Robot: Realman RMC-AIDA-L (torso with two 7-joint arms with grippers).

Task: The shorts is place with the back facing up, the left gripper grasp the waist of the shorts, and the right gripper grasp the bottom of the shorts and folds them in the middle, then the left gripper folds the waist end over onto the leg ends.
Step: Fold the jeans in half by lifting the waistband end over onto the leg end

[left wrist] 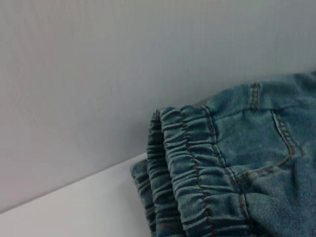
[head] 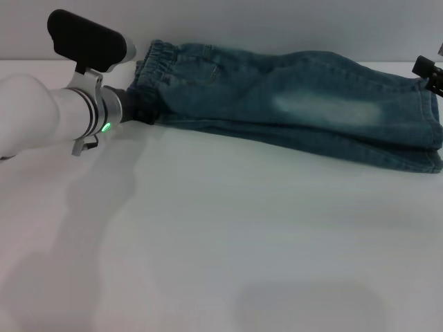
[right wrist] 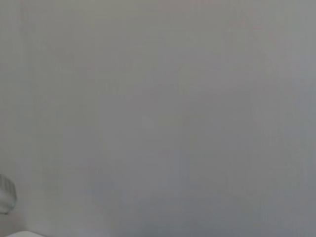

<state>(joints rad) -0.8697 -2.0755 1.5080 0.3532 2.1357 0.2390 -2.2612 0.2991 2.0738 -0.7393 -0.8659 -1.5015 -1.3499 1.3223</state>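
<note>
The shorts (head: pixel 297 111) are blue faded denim with a pale washed patch on the leg and tan stitching. The waist (left wrist: pixel 192 168) shows close dark-shadowed puckers. The left gripper (head: pixel 144 111) is black, behind a silver, black-ringed wrist with a green light. The table (head: pixel 228 249) is white.

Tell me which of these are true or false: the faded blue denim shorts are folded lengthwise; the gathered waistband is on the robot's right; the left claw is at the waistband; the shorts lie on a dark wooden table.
1. The faded blue denim shorts lie folded lengthwise. True.
2. The gathered elastic waistband is on the robot's right. False: it is on the left.
3. The black left gripper is at the waistband. True.
4. The table is dark wood. False: it is plain white.
</note>
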